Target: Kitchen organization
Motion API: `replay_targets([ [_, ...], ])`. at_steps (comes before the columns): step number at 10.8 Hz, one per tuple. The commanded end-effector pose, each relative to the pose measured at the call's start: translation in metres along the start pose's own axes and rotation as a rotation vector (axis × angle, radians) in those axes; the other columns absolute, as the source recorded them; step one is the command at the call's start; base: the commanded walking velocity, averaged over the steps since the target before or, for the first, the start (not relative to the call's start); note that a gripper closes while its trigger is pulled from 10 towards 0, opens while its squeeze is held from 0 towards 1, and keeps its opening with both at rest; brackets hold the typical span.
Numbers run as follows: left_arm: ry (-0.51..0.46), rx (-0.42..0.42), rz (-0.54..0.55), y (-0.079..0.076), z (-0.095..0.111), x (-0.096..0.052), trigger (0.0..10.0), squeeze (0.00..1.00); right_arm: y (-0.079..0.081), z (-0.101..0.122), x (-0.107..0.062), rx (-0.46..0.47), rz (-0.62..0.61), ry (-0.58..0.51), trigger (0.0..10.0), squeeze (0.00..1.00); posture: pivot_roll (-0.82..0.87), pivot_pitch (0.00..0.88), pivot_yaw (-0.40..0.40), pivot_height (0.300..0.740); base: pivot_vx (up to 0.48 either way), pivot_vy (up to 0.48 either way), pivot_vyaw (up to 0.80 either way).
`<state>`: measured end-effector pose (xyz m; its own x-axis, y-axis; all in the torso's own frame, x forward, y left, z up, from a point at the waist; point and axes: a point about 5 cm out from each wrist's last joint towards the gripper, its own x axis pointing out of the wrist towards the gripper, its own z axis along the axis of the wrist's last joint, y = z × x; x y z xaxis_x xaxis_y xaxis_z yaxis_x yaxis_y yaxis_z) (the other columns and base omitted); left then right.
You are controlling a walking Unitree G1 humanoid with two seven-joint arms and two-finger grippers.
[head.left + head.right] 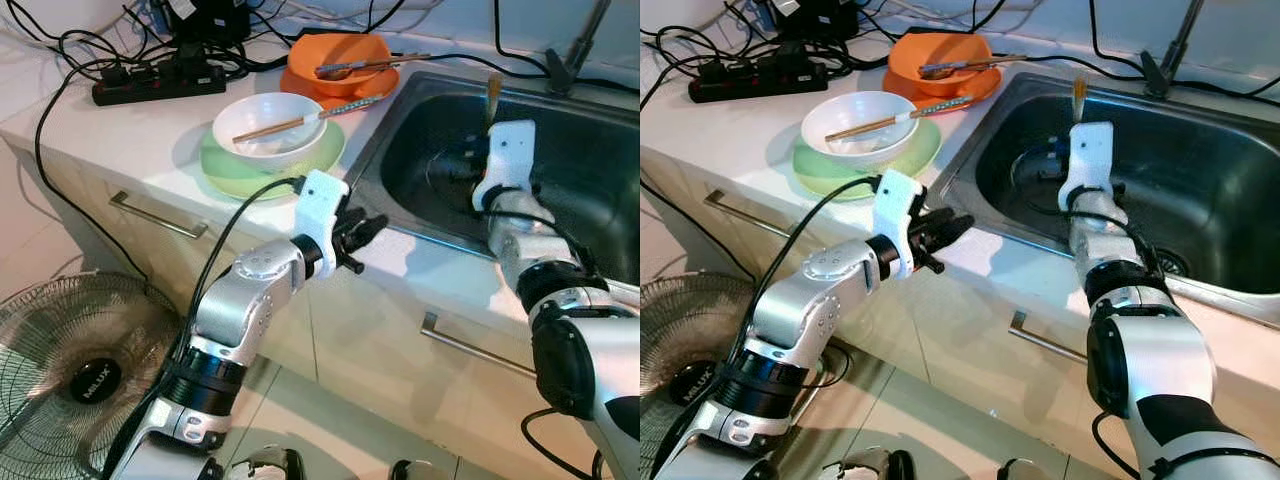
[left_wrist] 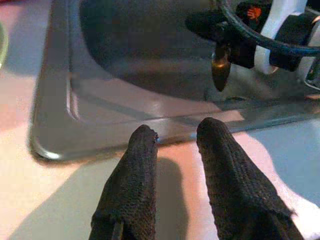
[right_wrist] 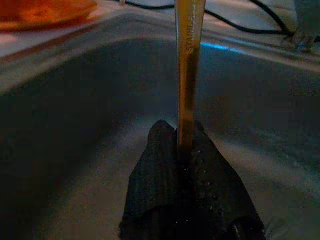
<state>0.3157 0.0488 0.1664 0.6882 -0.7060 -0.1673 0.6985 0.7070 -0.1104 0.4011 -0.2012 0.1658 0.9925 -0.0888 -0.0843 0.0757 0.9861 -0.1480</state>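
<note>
Your right gripper [image 3: 186, 150] is clenched on a chopstick [image 3: 189, 60], holding it nearly upright inside the sink [image 1: 400, 215], at about rim height and toward the sink's left half. Your left gripper [image 2: 175, 150] hovers released, fingers slightly parted and holding nothing, over the counter's front edge just beside the sink's front-left corner. On the counter to the left of the sink sit a white bowl [image 1: 262, 118] with chopsticks [image 1: 275, 127] across it on a green plate [image 1: 225, 170], and behind them an orange bowl [image 1: 335, 48] holding a spoon [image 1: 355, 67]. The step in hand looks like setting the utensil down in the basin. To do it well, lower the wrist until the stick's bottom end is near the sink floor, tilt it flat, then release so it does not bounce or roll toward the drain [image 1: 1170, 262]. Keep the left arm where it is, clear of the rim, and mind the cable [image 1: 440, 180] hanging by the right wrist.
</note>
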Motion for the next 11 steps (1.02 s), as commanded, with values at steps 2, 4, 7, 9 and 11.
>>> replay_targets([
  [2,0.044,0.022,-0.01,-0.004,-0.006,-0.002,10.0,0.0,0.004,0.004,0.002,-0.008,0.001,0.009,10.0,0.0,0.09,0.063,0.06,0.74,0.0,0.0,0.0],
  [4,0.061,0.019,-0.02,-0.007,-0.009,-0.004,10.0,0.0,0.009,-0.002,0.001,-0.012,0.014,0.032,10.0,0.0,0.11,0.055,0.061,0.74,0.0,0.0,0.0],
  [7,0.067,0.023,-0.025,-0.009,-0.009,-0.005,10.0,0.0,0.014,-0.007,-0.001,-0.009,0.024,0.05,10.0,0.39,0.11,0.041,0.062,0.74,0.0,0.0,0.0],
  [9,0.067,0.024,-0.03,-0.01,-0.009,-0.005,10.0,0.0,0.014,-0.007,-0.001,-0.009,0.025,0.05,10.0,0.88,0.11,0.037,0.062,0.74,0.0,0.0,0.0],
  [11,0.067,0.024,-0.032,-0.01,-0.009,-0.005,10.0,0.0,0.014,-0.009,-0.001,-0.01,0.024,0.054,10.0,0.85,0.11,0.03,0.063,0.74,0.0,0.0,0.0],
])
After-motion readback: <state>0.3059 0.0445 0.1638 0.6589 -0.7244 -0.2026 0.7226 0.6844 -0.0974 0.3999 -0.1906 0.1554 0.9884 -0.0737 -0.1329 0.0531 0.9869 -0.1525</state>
